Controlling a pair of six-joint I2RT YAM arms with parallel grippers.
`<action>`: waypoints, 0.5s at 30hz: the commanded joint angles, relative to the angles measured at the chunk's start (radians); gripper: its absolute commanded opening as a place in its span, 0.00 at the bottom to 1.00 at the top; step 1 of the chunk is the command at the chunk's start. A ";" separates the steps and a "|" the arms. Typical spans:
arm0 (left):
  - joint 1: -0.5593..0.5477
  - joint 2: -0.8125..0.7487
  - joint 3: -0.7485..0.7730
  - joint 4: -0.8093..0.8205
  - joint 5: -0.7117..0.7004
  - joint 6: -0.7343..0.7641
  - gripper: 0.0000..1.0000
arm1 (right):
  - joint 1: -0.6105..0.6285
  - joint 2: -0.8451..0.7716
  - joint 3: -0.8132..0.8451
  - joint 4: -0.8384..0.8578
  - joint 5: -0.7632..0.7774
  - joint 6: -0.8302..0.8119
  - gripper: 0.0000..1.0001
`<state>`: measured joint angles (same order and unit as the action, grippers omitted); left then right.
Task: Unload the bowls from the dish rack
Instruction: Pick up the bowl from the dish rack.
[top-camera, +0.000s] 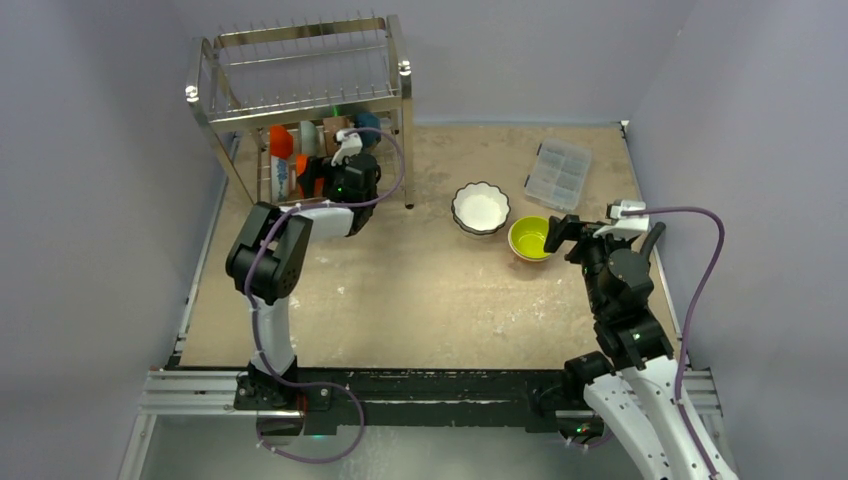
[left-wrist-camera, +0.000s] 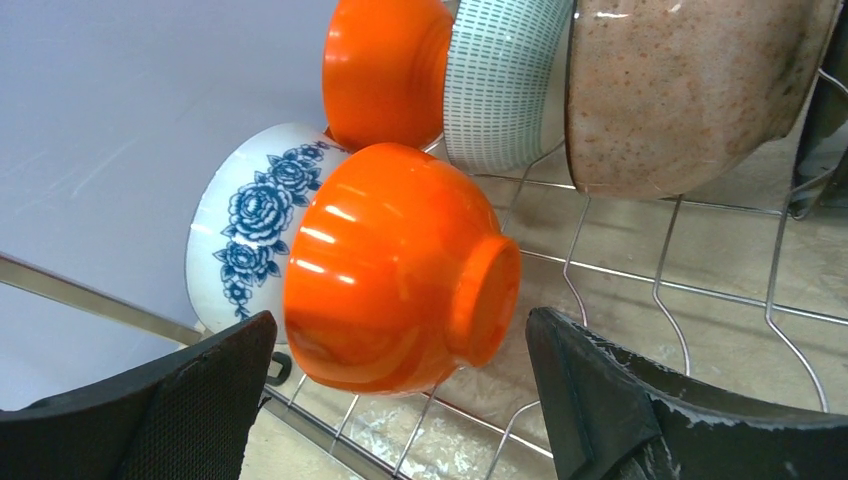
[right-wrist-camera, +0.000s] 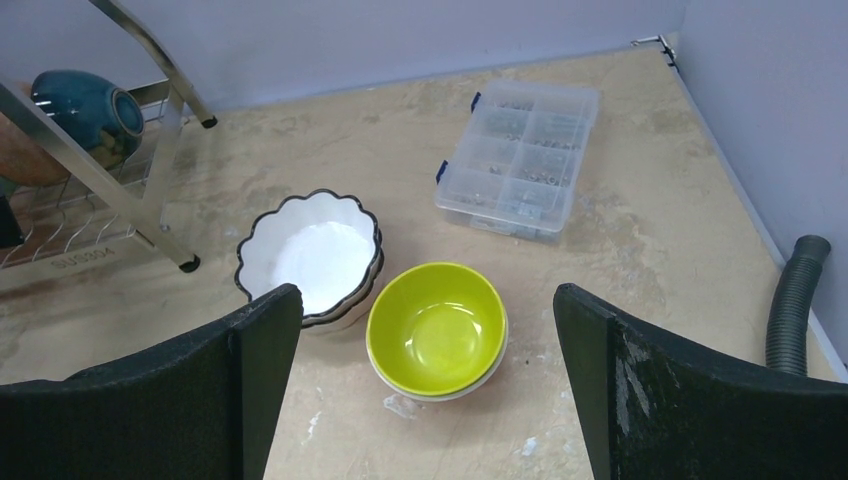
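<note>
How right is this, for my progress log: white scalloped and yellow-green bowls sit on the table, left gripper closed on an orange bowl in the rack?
One slip: the left gripper is open, not closed; the left wrist view shows its jaws wide either side of the orange bowl in the dish rack. The rest holds.

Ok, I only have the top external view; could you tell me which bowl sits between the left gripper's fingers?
Observer: An orange bowl, on its side with its foot towards the wrist; the left gripper is open either side of it.
Operator: Thank you. What is behind it?
Observer: A white bowl with blue roses.
Operator: And the right gripper?
Observer: The right gripper is open and empty, facing a yellow-green bowl that seems nested in a paler bowl.
</note>
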<state>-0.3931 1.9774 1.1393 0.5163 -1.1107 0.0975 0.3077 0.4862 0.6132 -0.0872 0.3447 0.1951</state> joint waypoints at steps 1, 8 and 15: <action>0.008 0.014 0.040 0.095 -0.067 0.061 0.94 | 0.004 0.010 -0.008 0.056 -0.019 -0.021 0.99; 0.018 0.029 0.048 0.111 -0.083 0.086 0.92 | 0.004 0.014 -0.009 0.058 -0.024 -0.021 0.99; 0.028 0.053 0.070 0.084 -0.080 0.080 0.90 | 0.004 0.012 -0.010 0.059 -0.029 -0.022 0.99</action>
<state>-0.3794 2.0106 1.1614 0.5865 -1.1767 0.1757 0.3077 0.4973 0.6128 -0.0681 0.3229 0.1890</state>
